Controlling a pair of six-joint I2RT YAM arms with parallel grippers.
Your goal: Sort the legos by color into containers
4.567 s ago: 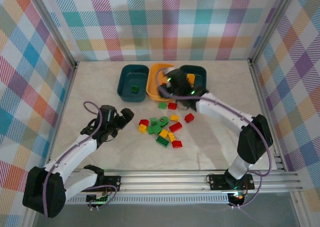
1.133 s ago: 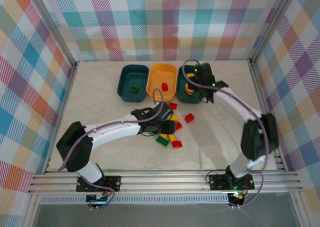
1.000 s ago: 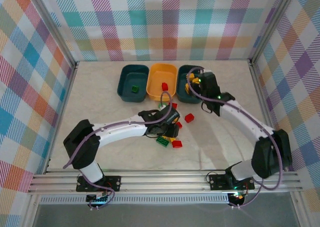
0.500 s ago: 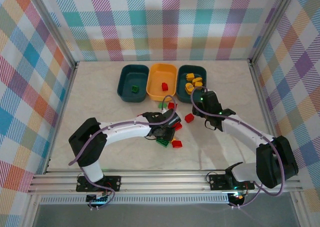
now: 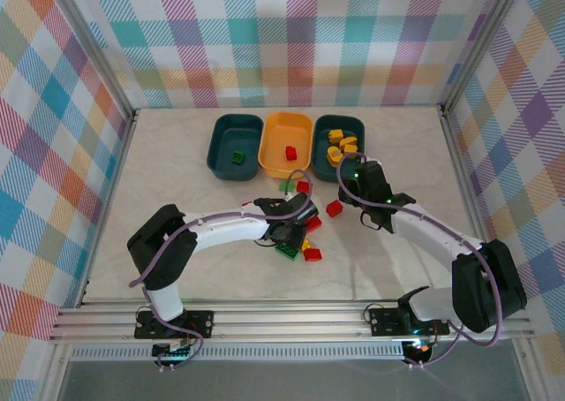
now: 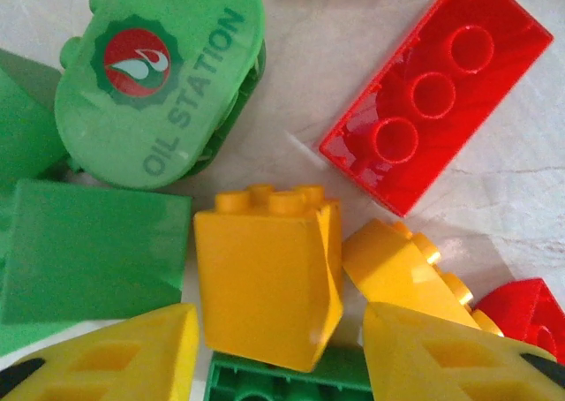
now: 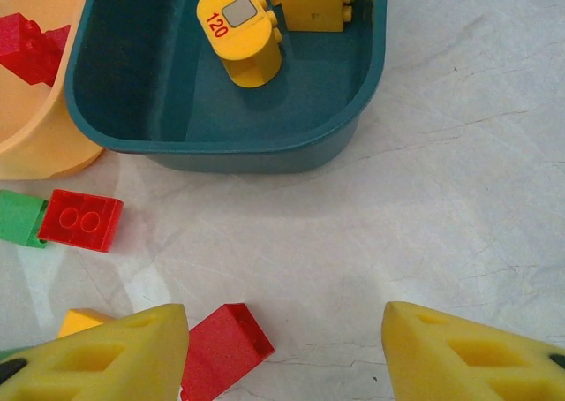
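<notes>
Marbled white bench [image 5: 177, 180]: left jaws stand released astride a yellow-orange sloped plastic brick [image 6: 265, 277]; right jaws, released and holding nothing, hover just beside a red sloped plastic brick [image 7: 225, 348].

The left arm [image 5: 221, 227] sweeps forward and to the right from its base, elbow bent, with the left gripper [image 5: 298, 227] pointed straight down, its yellow fingers [image 6: 106, 352] parted. The right arm [image 5: 433, 233] bends leftward, forearm low, and the right gripper [image 5: 355, 173] faces away from the bases, fingers [image 7: 468, 352] likewise spread apart
</notes>
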